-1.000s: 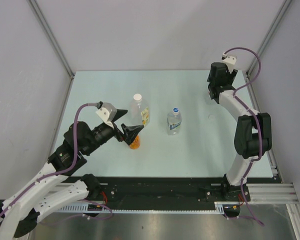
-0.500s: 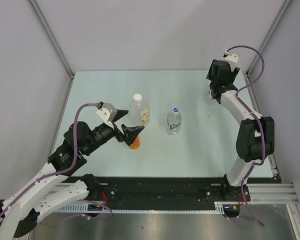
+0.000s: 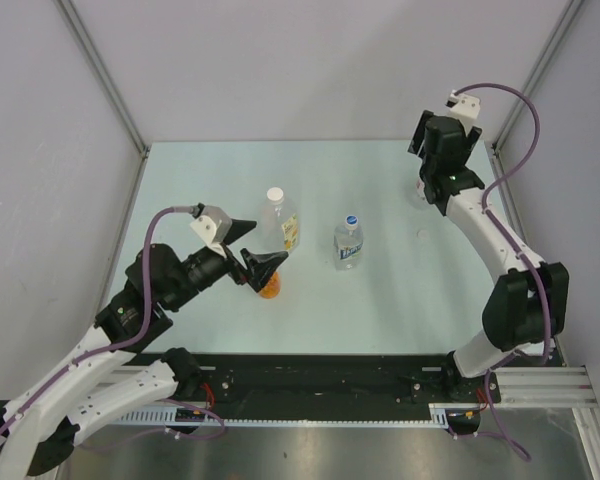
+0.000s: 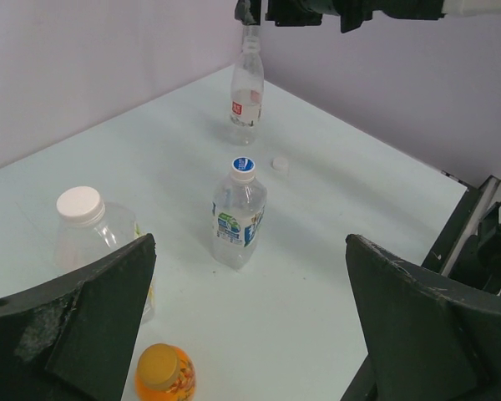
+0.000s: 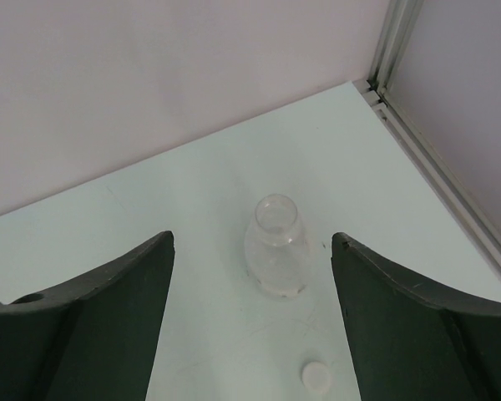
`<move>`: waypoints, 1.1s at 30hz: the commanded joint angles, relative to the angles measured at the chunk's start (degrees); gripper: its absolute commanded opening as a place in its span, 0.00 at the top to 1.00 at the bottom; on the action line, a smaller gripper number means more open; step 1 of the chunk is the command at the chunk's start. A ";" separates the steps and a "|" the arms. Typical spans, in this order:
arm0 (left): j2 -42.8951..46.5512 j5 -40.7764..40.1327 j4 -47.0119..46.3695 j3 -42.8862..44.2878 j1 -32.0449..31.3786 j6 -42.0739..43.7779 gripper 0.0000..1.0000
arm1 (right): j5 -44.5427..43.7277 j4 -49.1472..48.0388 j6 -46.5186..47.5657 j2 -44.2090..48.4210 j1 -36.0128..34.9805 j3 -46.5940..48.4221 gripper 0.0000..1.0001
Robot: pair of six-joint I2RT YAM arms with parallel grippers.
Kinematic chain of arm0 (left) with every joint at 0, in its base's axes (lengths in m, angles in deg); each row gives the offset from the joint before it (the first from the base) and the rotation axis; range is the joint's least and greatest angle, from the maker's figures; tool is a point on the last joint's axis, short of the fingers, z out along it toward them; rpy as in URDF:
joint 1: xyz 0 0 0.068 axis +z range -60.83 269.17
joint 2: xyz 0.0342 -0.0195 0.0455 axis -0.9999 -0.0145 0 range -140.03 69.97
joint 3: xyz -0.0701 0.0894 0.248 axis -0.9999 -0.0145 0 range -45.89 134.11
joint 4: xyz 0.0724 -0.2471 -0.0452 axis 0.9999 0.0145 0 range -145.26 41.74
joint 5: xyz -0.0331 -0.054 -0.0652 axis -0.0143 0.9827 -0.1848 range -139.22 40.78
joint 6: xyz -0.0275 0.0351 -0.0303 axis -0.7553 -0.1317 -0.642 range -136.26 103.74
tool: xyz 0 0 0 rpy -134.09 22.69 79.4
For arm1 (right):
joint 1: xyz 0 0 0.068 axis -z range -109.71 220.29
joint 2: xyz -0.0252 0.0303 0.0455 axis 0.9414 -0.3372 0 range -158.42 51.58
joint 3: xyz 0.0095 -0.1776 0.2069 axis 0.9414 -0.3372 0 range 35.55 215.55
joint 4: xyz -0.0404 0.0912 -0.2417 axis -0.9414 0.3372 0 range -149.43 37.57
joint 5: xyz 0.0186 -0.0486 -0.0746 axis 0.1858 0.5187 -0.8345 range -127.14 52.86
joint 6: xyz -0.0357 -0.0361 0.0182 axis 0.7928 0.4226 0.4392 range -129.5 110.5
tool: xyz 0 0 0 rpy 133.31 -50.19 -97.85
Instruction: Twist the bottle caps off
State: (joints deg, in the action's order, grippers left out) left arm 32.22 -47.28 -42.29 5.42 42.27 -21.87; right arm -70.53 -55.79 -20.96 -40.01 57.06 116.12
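Far right: slim bottle [image 5: 275, 246] uncapped, loose cap [image 5: 316, 377] lying just beside. Over it right gripper [image 5: 253, 239], released, nothing held. Near left: left gripper [image 3: 258, 243] spread wide, empty. Centre: white cap [image 4: 79, 203] and blue cap [image 4: 243, 164] screwed on. Probably light, thin-walled, tippy bottles: clamp body low, pinch cap by rim

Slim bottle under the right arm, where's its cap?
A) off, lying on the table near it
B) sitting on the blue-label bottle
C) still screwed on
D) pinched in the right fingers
A: the right wrist view shows the slim bottle with an open mouth and a white cap lying loose on the table beside it. The right fingers stand apart with nothing in them.
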 commanded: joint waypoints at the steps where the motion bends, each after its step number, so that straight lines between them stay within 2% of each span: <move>1: 1.37 -0.61 -2.07 -0.86 0.22 -2.21 0.00 | -2.65 6.11 -1.63 8.70 -2.49 -0.07 0.20; 3: 1.90 -1.85 -2.95 -1.65 0.22 -3.70 0.00 | -0.56 6.99 -1.81 13.86 -4.68 -1.20 0.20; 6: 2.16 -9.46 -4.09 -2.97 0.22 -6.51 0.00 | 5.32 6.21 1.77 19.06 -11.79 -3.57 0.19; 7: 1.64 -10.71 -4.18 -3.06 0.22 -7.13 0.00 | 5.96 6.12 2.67 19.78 -16.69 -4.11 0.18; 11: -0.90 -14.50 -4.01 -3.23 0.22 -10.56 0.00 | 8.05 7.34 2.33 21.19 -25.60 -7.35 0.01; 12: -1.35 -14.59 -4.27 -3.49 0.22 -11.87 0.00 | 9.12 7.17 1.45 21.54 -26.48 -8.23 0.00; 16: -2.23 -15.99 -5.76 -5.43 0.22 -14.69 0.00 | 13.78 8.13 -4.78 23.56 -27.63 -11.66 0.00; 20: -1.88 -18.19 -5.15 -6.92 0.22 -19.69 0.00 | 14.85 7.09 -3.92 24.27 -27.81 -14.91 0.00; 25: -1.79 -12.49 -6.38 -7.45 0.22 -17.34 0.00 | 13.17 7.17 -5.41 22.16 -28.86 -17.46 0.05; 33: -2.41 -10.46 -5.68 -7.80 0.22 -15.66 0.00 | 11.07 3.48 -7.44 18.91 -30.36 -20.99 0.12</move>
State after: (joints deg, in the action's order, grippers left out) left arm 29.62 -59.72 -46.40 -2.07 42.27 -38.26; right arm -57.66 -48.60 -27.50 -19.42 27.59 95.38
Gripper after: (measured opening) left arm 0.996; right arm 0.888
